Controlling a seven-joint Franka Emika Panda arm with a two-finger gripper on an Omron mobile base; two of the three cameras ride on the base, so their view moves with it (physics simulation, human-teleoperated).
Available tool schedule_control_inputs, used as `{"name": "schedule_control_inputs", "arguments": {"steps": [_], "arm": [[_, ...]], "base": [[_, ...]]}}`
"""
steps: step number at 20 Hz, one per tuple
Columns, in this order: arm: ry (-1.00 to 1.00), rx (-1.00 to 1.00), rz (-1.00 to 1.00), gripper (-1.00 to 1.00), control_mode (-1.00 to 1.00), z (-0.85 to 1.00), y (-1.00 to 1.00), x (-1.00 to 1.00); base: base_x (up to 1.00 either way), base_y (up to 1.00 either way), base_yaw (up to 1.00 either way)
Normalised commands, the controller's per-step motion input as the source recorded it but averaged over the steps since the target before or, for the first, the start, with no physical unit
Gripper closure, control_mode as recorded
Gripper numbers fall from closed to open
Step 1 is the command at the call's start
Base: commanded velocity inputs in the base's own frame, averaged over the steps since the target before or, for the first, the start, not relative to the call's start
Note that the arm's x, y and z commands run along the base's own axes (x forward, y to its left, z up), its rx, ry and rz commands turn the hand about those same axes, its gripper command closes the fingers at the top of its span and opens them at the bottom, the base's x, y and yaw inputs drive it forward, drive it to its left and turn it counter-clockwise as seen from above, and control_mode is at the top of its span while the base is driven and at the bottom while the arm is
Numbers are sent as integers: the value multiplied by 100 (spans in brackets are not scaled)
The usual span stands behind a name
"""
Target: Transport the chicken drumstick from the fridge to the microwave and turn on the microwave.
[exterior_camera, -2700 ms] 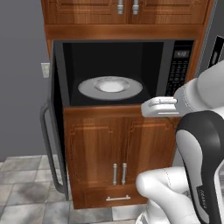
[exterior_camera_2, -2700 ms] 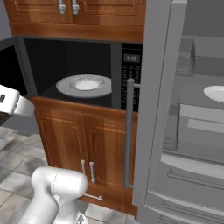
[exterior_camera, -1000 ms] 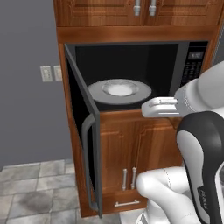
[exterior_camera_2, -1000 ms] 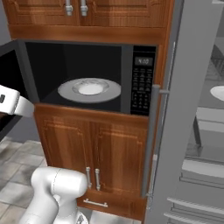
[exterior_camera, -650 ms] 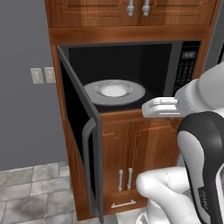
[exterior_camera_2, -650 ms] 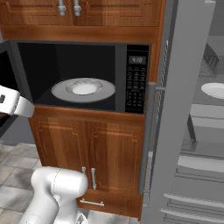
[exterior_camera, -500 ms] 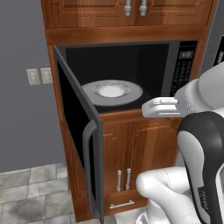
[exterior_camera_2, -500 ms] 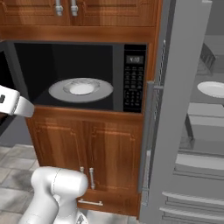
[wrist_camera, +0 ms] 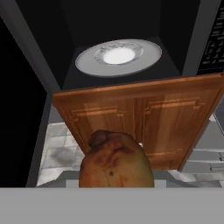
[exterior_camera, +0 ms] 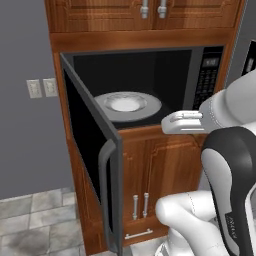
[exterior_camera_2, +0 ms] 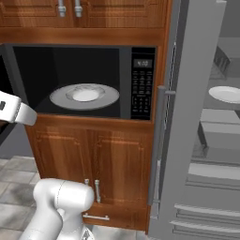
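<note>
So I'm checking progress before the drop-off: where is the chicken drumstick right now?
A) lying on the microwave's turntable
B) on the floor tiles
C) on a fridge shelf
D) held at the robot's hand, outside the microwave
D: the hand view shows the chicken drumstick right at the hand, in front of the open microwave, whose turntable holds a small dish.

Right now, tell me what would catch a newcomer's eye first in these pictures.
The microwave gapes in the wooden cabinet, door swung wide to the left, its turntable holding a small dish. Close to the hand camera, the golden-brown chicken drumstick sits in the shut pincer, short of the opening. To the right, the grey fridge stands open.
</note>
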Motion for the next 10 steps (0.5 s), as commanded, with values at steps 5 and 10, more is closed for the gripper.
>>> {"name": "schedule_control_inputs", "arguments": {"steps": [5,10], "arm": [[0,0,0,100,100,0,0,0],[0,0,0,100,100,0,0,0]], "base": [[6,26,0],[7,13,4]]}}
